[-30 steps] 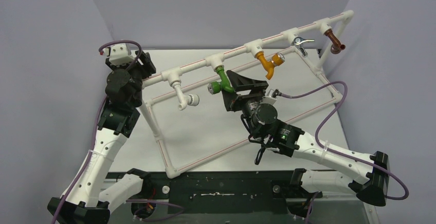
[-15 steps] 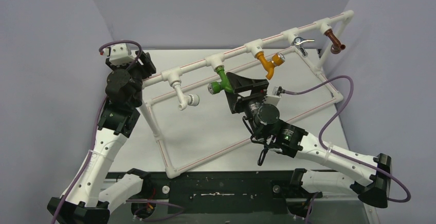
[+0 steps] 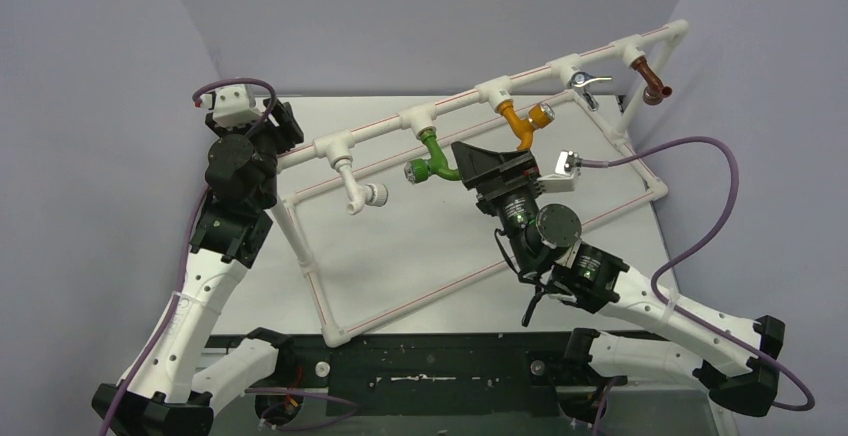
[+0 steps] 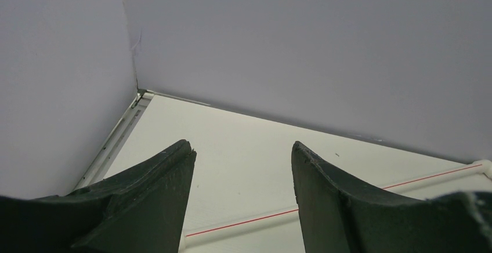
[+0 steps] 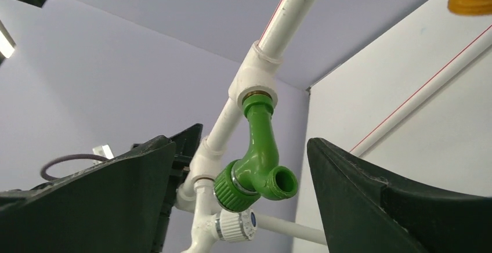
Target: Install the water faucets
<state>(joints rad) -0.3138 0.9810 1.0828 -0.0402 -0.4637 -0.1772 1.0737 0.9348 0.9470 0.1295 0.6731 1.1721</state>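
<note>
The green tap (image 3: 433,159) hangs from a tee of the white pipe frame (image 3: 455,101), its knob end to the left. In the right wrist view the green tap (image 5: 260,159) sits screwed into the tee, its open spout facing me. My right gripper (image 3: 462,168) is open, just right of the tap, not touching it; in its own view the gripper (image 5: 243,169) has a finger on each side of the tap with gaps. My left gripper (image 4: 242,154) is open and empty, held high at the far left (image 3: 285,124) near the pipe's left end.
On the same pipe hang a white tap (image 3: 358,192), an orange-yellow tap (image 3: 523,124), a silvery tap (image 3: 583,83) and a brown tap (image 3: 652,80). The frame's lower pipes (image 3: 310,266) lie on the white table. A purple cable (image 3: 690,196) loops at the right.
My right arm has swung right and back from the green tap, its wrist turning; the cable loop rose. The tap stays on the pipe. The left arm has not moved.
</note>
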